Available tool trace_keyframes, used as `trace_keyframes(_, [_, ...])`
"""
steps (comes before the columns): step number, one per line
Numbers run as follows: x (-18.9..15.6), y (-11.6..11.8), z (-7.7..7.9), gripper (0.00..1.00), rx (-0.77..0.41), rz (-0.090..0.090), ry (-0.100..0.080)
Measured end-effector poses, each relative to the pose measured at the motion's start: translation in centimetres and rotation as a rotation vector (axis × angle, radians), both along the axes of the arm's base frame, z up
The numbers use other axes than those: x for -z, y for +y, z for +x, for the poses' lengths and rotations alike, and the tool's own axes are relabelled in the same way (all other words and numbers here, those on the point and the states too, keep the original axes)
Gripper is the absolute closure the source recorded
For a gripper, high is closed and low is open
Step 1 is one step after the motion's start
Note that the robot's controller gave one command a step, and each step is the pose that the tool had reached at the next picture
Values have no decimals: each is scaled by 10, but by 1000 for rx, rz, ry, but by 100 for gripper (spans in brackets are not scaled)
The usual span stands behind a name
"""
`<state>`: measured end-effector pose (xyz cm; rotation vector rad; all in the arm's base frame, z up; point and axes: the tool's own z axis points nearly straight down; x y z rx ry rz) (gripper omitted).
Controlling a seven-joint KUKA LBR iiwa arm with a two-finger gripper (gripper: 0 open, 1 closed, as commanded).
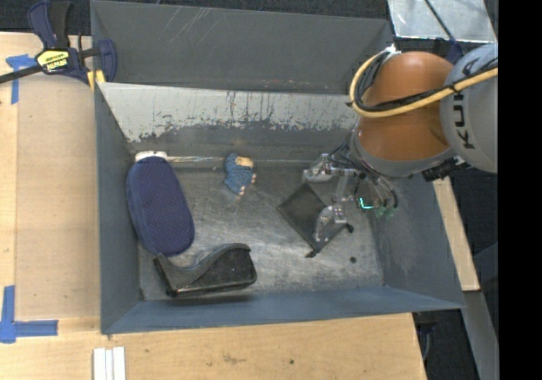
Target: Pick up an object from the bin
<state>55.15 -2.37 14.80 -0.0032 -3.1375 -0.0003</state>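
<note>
**Fig. 1. Spread gripper above a dark flat square, right half of the bin**

Camera view. Shows the gripper (pixel 327 198) low over the right half of the grey metal bin (pixel 254 120), spread wide and not visibly pinching anything. Places the dark flat square piece (pixel 298 207) beneath and between the two fingers, turned with one corner toward the bin's middle. Cannot tell contact from here. Judged as the approach stage of the pick, with the lift not yet done.

For a sound grasp:
- Centre over the square before closing.
- Bracket two opposite edges rather than two corners, a thin sheet being likely to pivot or slip out.
- Go down close to the floor, with so little thickness to catch.
- Close gently, then lift straight up, clear of the right wall.

Contents of the bin, left to right:
- a dark blue oval pouch (pixel 158 205) along the left wall
- a small white scrap (pixel 151 155) just behind its far end
- a black curved sole-like piece (pixel 207 271) against the near wall, just beside the pouch's near end
- a small blue-and-tan crumpled thing (pixel 239 173) near the far wall, apart from the gripper

All lying singly on the floor, not heaped.
</note>
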Motion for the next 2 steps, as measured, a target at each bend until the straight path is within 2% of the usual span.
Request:
trace_keyframes(1, [76, -40, 28, 0, 153, 1, -7])
trace_keyframes(2, [70, -40, 34, 100, 151, -1, -29])
